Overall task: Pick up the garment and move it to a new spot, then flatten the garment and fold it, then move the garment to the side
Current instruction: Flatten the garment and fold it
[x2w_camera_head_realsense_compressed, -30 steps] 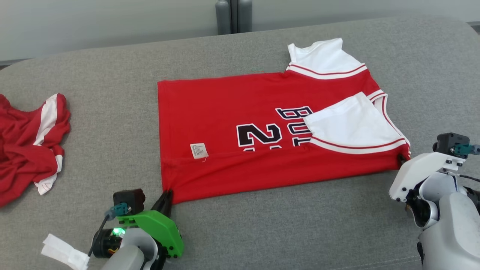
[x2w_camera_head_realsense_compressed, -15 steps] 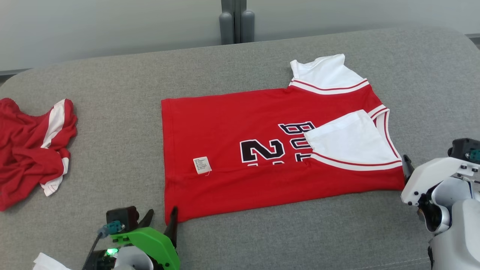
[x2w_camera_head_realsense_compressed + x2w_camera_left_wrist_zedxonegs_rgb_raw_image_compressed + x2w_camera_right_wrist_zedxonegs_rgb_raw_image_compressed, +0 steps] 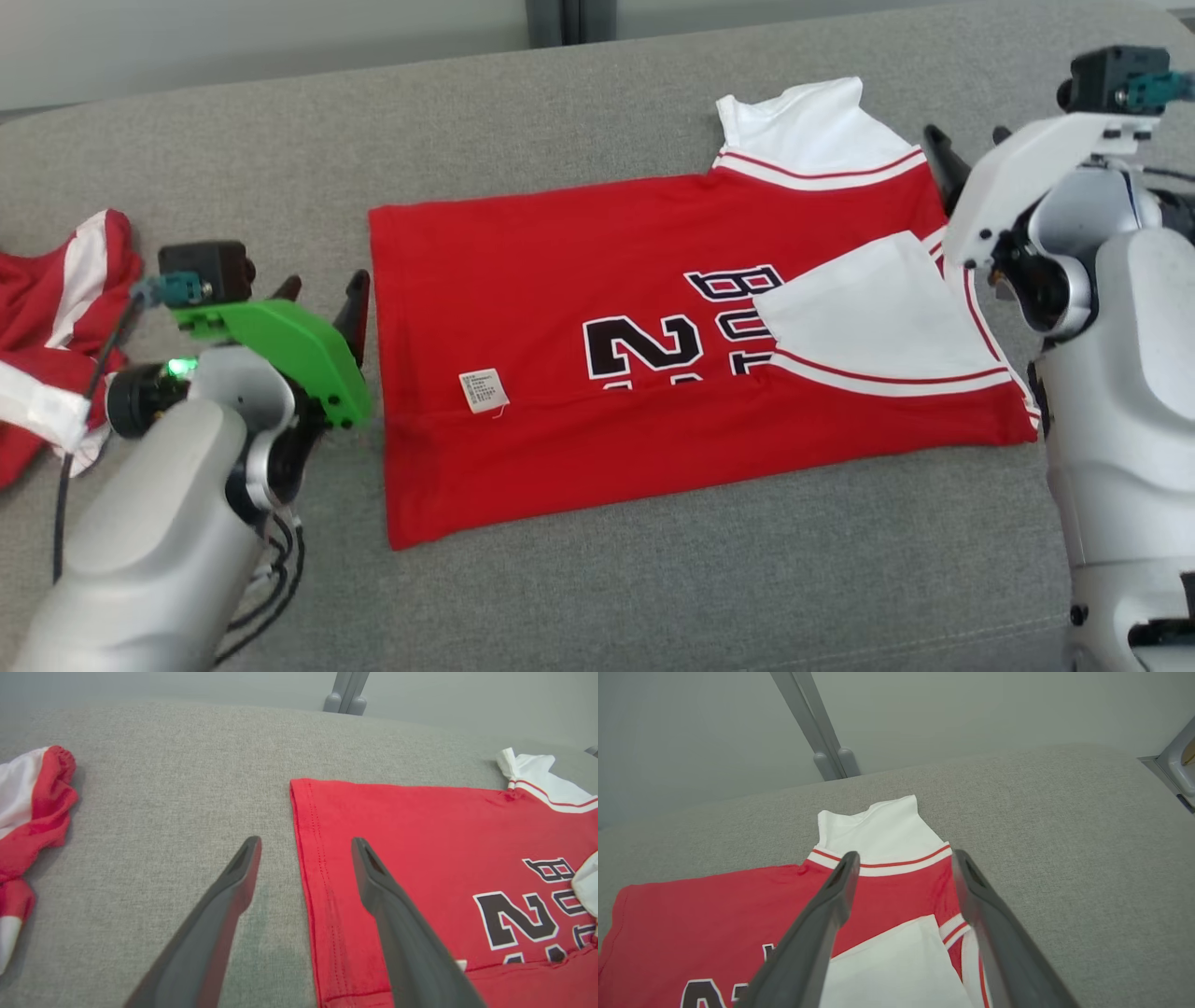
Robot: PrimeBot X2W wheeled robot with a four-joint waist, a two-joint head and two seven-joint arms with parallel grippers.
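Left end effector [image 3: 322,287] and right end effector [image 3: 966,140] hang spread, empty. Jersey [image 3: 653,373] looks half-folded; next fold likely needs far corners pinched.

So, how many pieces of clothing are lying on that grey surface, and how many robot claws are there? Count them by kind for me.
Garments: 2, the flat red jersey and the crumpled red-and-white garment.
Grippers: 2, the left gripper and the right gripper, both open and holding nothing.
Total: 4.

Even soft light, pics sharp.
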